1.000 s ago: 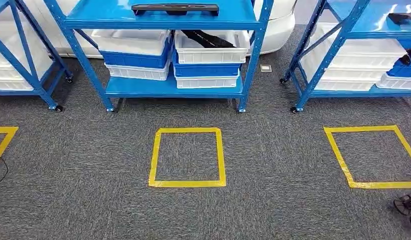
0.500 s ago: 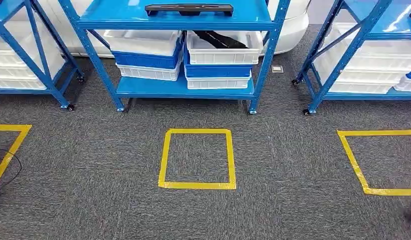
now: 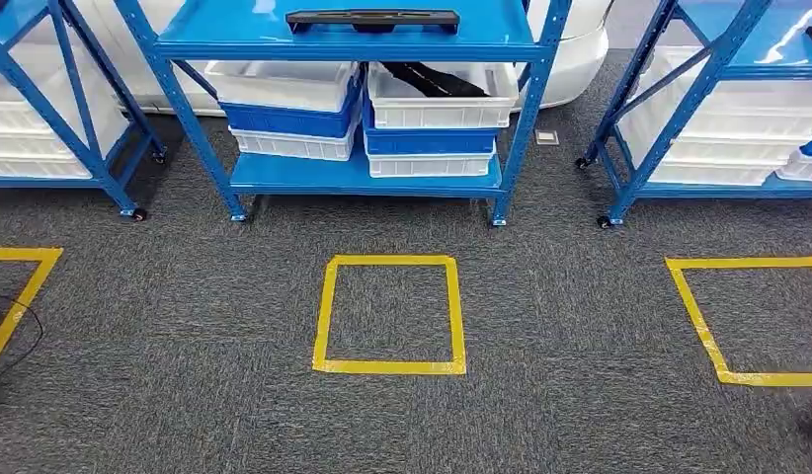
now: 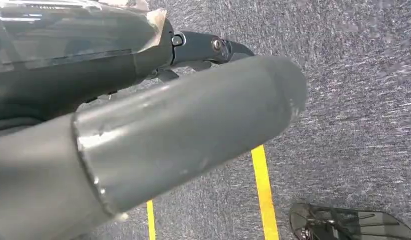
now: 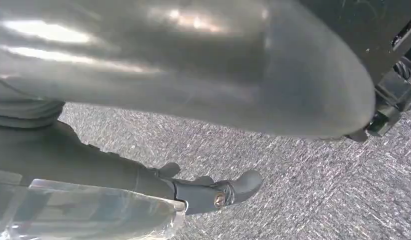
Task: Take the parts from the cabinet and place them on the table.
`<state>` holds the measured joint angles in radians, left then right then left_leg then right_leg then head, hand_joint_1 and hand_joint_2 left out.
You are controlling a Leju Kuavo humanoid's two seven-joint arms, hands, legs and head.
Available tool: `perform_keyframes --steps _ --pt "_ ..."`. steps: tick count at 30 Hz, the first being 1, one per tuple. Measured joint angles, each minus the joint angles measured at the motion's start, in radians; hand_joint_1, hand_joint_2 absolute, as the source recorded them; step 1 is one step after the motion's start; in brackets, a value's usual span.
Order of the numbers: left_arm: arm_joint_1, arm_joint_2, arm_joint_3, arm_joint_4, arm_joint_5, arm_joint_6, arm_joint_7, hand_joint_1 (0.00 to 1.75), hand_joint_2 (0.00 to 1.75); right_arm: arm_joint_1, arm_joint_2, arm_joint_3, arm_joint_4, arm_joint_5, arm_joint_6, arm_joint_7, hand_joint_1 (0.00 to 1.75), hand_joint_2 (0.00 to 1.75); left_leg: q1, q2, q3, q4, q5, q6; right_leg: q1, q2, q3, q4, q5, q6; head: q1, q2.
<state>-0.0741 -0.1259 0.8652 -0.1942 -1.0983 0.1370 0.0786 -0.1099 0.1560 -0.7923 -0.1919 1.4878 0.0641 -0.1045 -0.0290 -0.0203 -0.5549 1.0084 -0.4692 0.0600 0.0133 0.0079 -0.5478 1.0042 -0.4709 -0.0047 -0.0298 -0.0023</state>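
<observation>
We stand facing a blue steel shelving cabinet (image 3: 353, 44) at twelve o'clock, across a stretch of grey carpet. On its top shelf lies a long flat black plastic part (image 3: 372, 17), its long axis running from nine o'clock to three o'clock, square across our line of approach; a second black part (image 3: 434, 79) rests aslant in the white plastic bin (image 3: 437, 97) on the lower shelf, just right of centre. A yellow tape square (image 3: 389, 314) on the carpet lies between us and the cabinet, and we judge it to be the standing mark for the reach. Both arms hang down at our sides: the left hand (image 4: 143, 130) and the right hand (image 5: 193, 85) each hover over carpet with nothing in them, fingers extended loosely apart (as far as these close, turned wrist views let us judge). The top part sits nearly dead ahead, so neither hand looks clearly nearer; both are well apart from it.
</observation>
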Motion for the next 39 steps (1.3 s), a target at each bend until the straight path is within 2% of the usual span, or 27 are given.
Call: perform_keyframes --steps 4,15,25,27,28,29,30,31,33,34,35,36,38,39 --pt "0.000 0.000 0.007 0.000 0.006 0.008 -0.018 0.00 0.00 0.000 0.000 0.001 0.000 -0.001 -0.003 0.000 0.00 0.00 0.000 0.000 0.000 0.000 0.000 0.000 0.000 0.000 0.000 0.000 0.000 0.000 0.000 0.000" --pt "0.000 -0.001 0.013 0.000 0.004 0.050 -0.020 0.00 0.00 0.000 0.000 0.002 0.000 -0.004 -0.011 -0.006 0.00 0.00 -0.001 0.000 0.000 0.000 0.000 0.000 -0.001 0.000 0.000 0.000 0.000 0.000 0.000 0.000" --pt "0.000 -0.001 0.024 0.000 0.016 0.050 -0.037 0.00 0.00 0.001 0.003 0.002 0.000 -0.006 -0.011 -0.008 0.00 0.00 -0.006 0.000 -0.001 0.003 -0.002 0.003 -0.006 0.000 0.001 -0.001 0.001 0.002 0.000 0.000" --pt "0.000 0.000 0.025 0.000 0.007 0.049 -0.038 0.00 0.00 0.001 0.006 0.002 0.000 -0.006 -0.011 -0.008 0.00 0.00 -0.009 0.000 -0.002 -0.004 -0.002 0.015 -0.008 0.000 0.008 0.003 0.011 0.008 -0.001 0.000" --pt "0.000 0.000 0.025 0.000 0.005 0.055 -0.038 0.00 0.00 0.002 0.007 0.002 0.000 -0.007 -0.011 -0.008 0.00 0.00 -0.008 -0.002 -0.009 -0.012 -0.011 0.025 -0.004 0.000 0.003 0.021 0.020 0.023 0.000 0.000" --pt "0.001 -0.002 0.025 0.000 0.003 0.060 -0.038 0.00 0.00 0.001 0.006 0.002 0.000 -0.007 -0.011 -0.008 0.00 0.00 -0.001 -0.005 0.008 -0.015 -0.010 0.033 -0.004 0.000 0.002 0.028 0.018 0.024 -0.001 0.000" --pt "0.001 -0.004 0.025 0.000 0.001 0.065 -0.038 0.00 0.00 0.001 0.007 0.002 0.000 -0.008 -0.011 -0.008 0.00 0.00 0.001 0.000 0.017 -0.021 -0.011 0.037 -0.005 -0.001 -0.010 0.053 0.001 0.025 0.002 0.000" --pt "0.001 -0.004 0.025 0.000 0.000 0.067 -0.038 0.00 0.00 0.000 0.008 0.002 0.000 -0.008 -0.011 -0.008 0.00 0.00 0.003 0.001 0.020 -0.020 -0.010 0.039 -0.007 0.000 -0.031 0.099 -0.030 0.016 0.007 0.000" --pt "0.001 -0.005 0.025 0.000 -0.002 0.077 -0.039 0.00 0.00 0.001 0.007 0.002 0.000 -0.010 -0.011 -0.008 0.00 0.00 0.005 0.003 0.020 -0.019 -0.010 0.037 -0.015 -0.001 -0.110 0.253 -0.104 0.009 0.007 0.000" --pt "0.002 -0.004 0.025 0.000 -0.002 0.079 -0.040 0.00 0.00 0.003 0.006 0.002 0.000 -0.011 -0.012 -0.008 0.00 0.00 0.006 0.003 0.020 -0.019 -0.011 0.035 -0.018 -0.001 -0.140 0.312 -0.126 0.013 0.008 0.000" --pt "0.004 -0.005 0.025 0.000 -0.002 0.079 -0.040 0.00 0.00 0.007 0.004 0.002 0.000 -0.012 -0.012 -0.008 0.00 0.00 0.007 0.003 0.023 -0.018 -0.013 0.031 -0.023 -0.001 -0.153 0.330 -0.128 0.024 0.007 0.000" --pt "0.004 -0.005 0.025 0.000 -0.001 0.079 -0.040 0.00 0.00 0.008 0.004 0.002 0.000 -0.013 -0.012 -0.008 0.00 0.00 0.010 0.002 0.027 -0.018 -0.016 0.026 -0.027 -0.001 -0.142 0.301 -0.112 0.035 0.008 0.000" --pt "0.005 -0.006 0.025 0.000 0.000 0.078 -0.040 0.00 0.00 0.008 0.003 0.002 0.000 -0.013 -0.012 -0.008 0.00 0.00 0.019 0.001 0.043 -0.016 -0.027 0.011 -0.037 -0.001 -0.065 0.129 -0.030 0.075 0.008 0.000" --pt "0.005 -0.007 0.025 0.000 0.000 0.078 -0.040 0.00 0.00 0.008 0.004 0.002 0.000 -0.013 -0.012 -0.008 0.00 0.00 0.020 0.001 0.048 -0.015 -0.034 0.001 -0.043 -0.001 -0.024 0.036 0.014 0.082 0.010 0.000"
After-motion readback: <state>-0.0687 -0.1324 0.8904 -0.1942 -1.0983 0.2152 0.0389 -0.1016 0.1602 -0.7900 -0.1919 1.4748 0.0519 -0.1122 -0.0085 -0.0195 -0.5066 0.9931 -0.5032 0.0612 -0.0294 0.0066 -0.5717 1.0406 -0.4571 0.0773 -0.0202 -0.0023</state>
